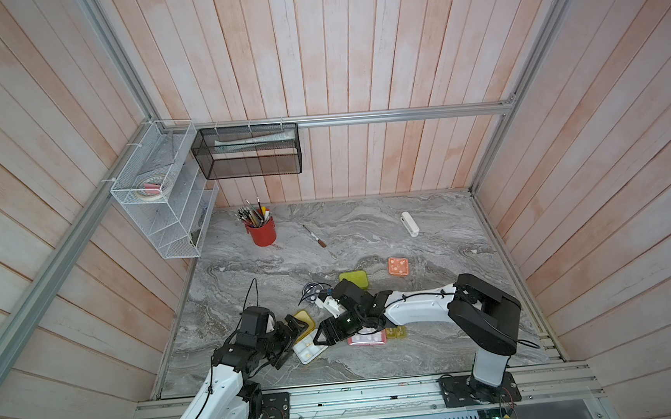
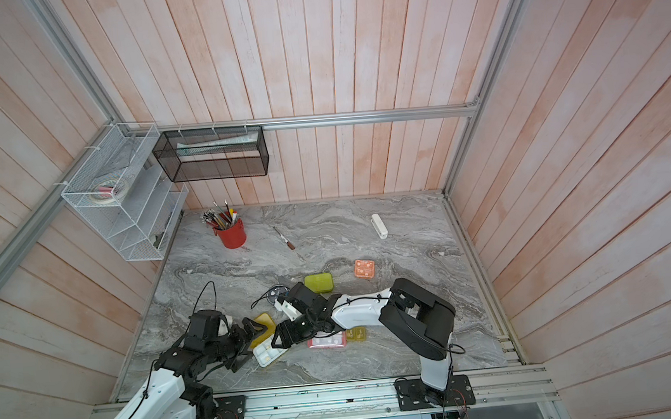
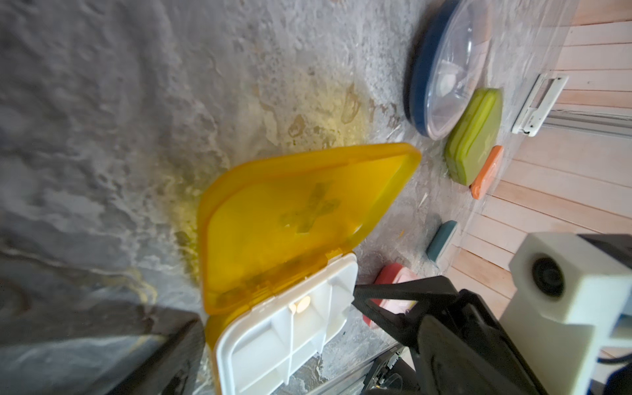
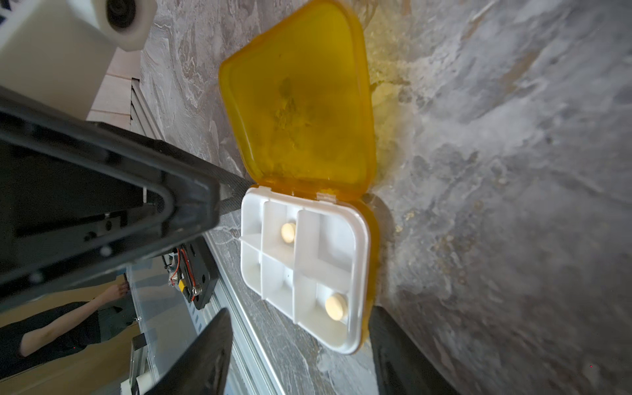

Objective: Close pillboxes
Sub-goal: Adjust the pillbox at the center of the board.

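The yellow pillbox lies open near the table's front, its lid with the cross (image 3: 290, 219) raised off its white tray (image 4: 307, 266), which holds two pills. My left gripper (image 1: 291, 340) stands open on its left side, one finger (image 3: 167, 359) beside the base. My right gripper (image 4: 304, 352) is open around the tray's corner, one finger (image 4: 400, 349) against the yellow edge. Behind lie the lime-green (image 1: 354, 280), orange (image 1: 398, 266), dark round (image 3: 441, 68) and blue-grey (image 3: 441, 239) pillboxes, and to the right the pink and amber ones.
A red cup of pens (image 1: 262, 232), a small tool (image 1: 314, 236) and a white oblong bar (image 1: 410, 224) lie at the back of the marble table. A white wire rack (image 1: 155, 199) and a black mesh basket (image 1: 247, 152) hang on the walls.
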Robot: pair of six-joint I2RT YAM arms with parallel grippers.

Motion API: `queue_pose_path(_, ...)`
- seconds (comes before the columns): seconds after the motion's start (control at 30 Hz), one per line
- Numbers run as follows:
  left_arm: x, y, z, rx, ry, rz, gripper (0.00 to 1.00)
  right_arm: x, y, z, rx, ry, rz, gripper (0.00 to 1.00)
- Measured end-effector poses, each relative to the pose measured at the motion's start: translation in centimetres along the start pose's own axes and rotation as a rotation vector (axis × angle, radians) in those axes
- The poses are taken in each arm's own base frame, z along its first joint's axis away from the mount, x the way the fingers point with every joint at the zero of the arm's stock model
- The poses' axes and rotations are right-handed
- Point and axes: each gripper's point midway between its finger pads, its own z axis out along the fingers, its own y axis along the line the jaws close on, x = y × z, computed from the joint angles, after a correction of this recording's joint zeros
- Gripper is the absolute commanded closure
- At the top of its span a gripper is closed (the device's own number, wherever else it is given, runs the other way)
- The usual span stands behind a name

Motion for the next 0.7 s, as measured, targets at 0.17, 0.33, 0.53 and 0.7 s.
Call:
queue_pose_path(0.17,-0.4,-0.6,0.5,0.019,0.000,0.001,0.00,-0.5,-0.5,-0.3,0.008,-0.013,0.011,0.35)
queue_pose_path(0.33,-0.9,-1.4,1.0,0.032,0.003,0.008,0.00,-0.5,-1.8,-0.7,0.035,-0.027,0.035,0.35)
queue_pose_path(0.53,-1.7,-2.1,1.5,0.015,-0.001,0.025,0.00,-0.5,-2.1,-1.2,0.043,-0.038,0.044,0.35)
queue_pose_path(0.7,-2.8,-3.5,1.7,0.004,-0.014,0.060,0.00,-0.6,-2.2,-1.5,0.051,-0.052,0.045,0.35)
